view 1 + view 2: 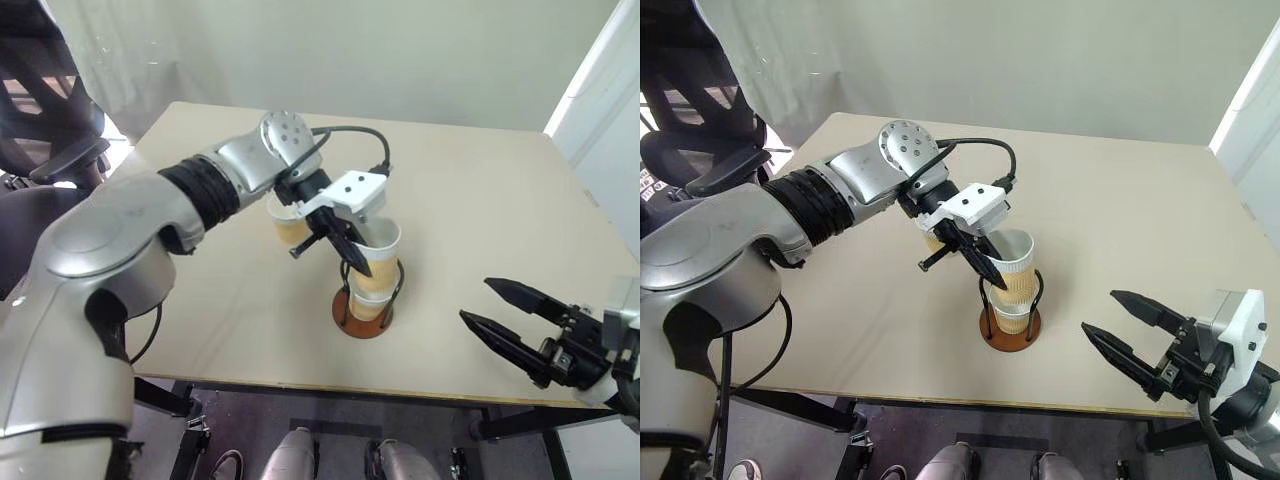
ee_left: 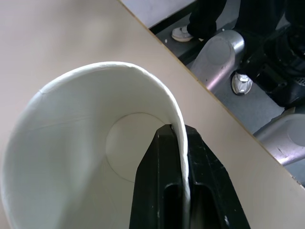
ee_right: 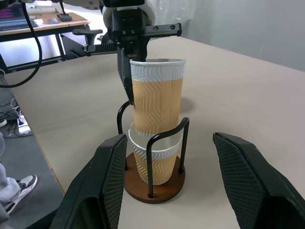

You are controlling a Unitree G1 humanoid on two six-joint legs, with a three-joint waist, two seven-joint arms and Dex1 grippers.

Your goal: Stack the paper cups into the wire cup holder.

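While left gripper (image 1: 992, 268) jaws pinch cup (image 1: 1011, 262) rim, right gripper (image 1: 1118, 328) jaws gape, holding nothing.

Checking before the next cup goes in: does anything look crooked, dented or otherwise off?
Nothing damaged or spilled. The tan-orange paper cup, pinched at its rim by the left gripper, is part-way into the cup in the black wire cup holder, roughly upright. A third cup stands behind. The right gripper waits open.

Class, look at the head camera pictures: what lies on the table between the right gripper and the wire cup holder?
Only bare table lies between the right gripper and the wire cup holder, as the left eye view shows.
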